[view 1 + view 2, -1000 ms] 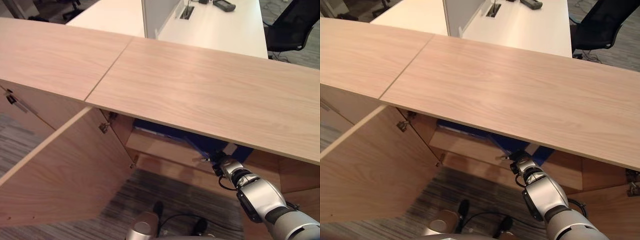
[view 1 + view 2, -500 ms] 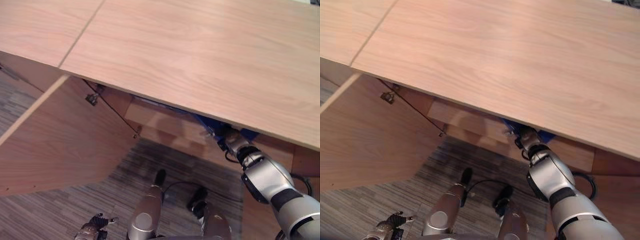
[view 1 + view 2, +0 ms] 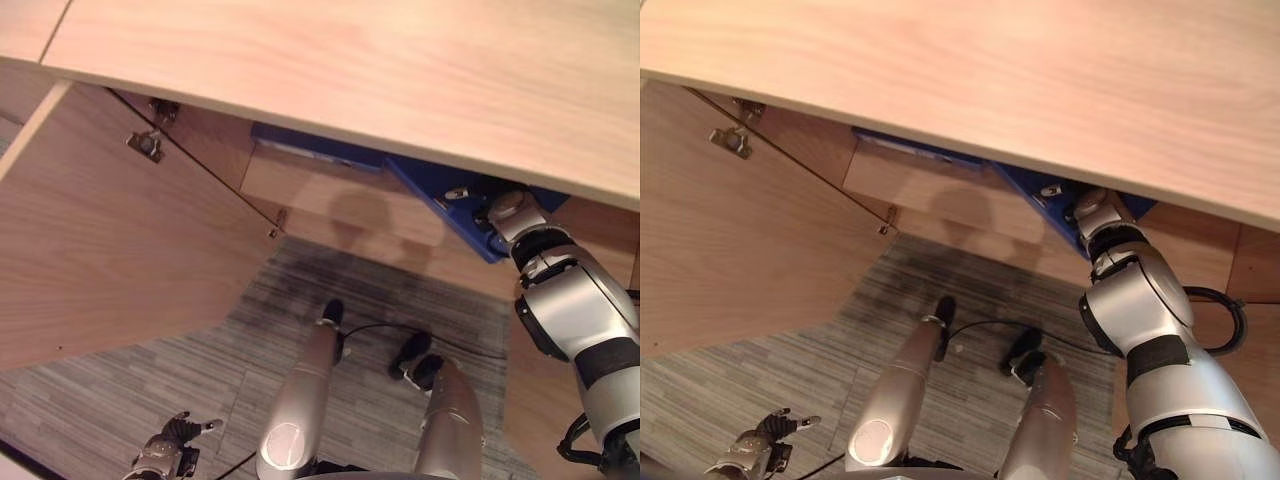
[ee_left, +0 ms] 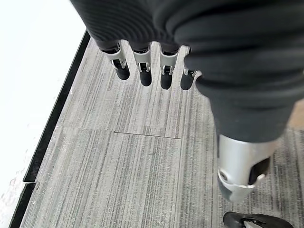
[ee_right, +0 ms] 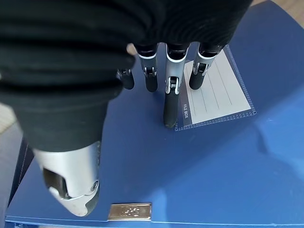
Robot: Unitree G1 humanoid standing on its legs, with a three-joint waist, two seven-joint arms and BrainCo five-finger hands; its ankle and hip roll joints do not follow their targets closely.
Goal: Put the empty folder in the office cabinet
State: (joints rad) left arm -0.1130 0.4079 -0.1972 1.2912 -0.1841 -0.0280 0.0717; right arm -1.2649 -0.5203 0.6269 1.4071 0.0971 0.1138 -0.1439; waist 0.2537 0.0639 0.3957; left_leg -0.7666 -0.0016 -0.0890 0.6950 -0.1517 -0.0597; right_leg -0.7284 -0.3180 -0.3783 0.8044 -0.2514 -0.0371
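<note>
Since a second ago the head views are tipped further downward, so the carpet and the left hand are now brought into view; that is a move of the camera, not of the furniture. The right arm is seen reaching somewhat deeper under the cabinet (image 3: 330,60) top, and more of the folder is exposed.

The cabinet's door (image 3: 110,250) is swung wide to the left, which leaves the shelf (image 3: 330,195) inside open for loading. The folder (image 3: 440,195), a blue box file, is lying flat on that shelf at its right end, with one corner projecting past the shelf's front edge; it is judged not yet fully home.

The right hand (image 5: 171,95) is laid over the folder's broad blue face beside its label (image 5: 216,97). Its fingers are extended rather than curled, one dark tip touching the face at the label's edge, the thumb held off to the side. Nothing is gripped: the flat hand is placed as if for pushing the folder inward, a judgement only.

The left hand (image 4: 152,71) is hung low over the carpet (image 4: 118,156), fingers relaxed and empty, kept clear of the work.
</note>
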